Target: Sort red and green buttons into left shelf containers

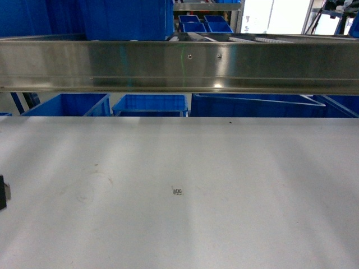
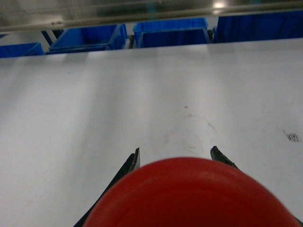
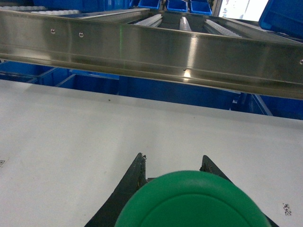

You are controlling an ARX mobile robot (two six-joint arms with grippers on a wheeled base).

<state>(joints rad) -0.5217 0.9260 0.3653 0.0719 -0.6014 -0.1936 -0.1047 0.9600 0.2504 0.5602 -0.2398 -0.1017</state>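
Filling the left wrist view, the red button (image 2: 191, 196) is sitting clamped between the left gripper (image 2: 176, 158) fingers; the green button (image 3: 191, 201) is likewise being gripped by the right gripper (image 3: 173, 163), above the white table (image 1: 179, 168), blue bins (image 1: 148, 105) beyond.

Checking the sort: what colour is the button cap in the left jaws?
Red cap, shown best in the left wrist view.

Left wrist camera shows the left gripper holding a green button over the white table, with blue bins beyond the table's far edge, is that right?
Not quite. In the left wrist view the left gripper holds the red button, not a green one. The white table and blue bins are as you said.
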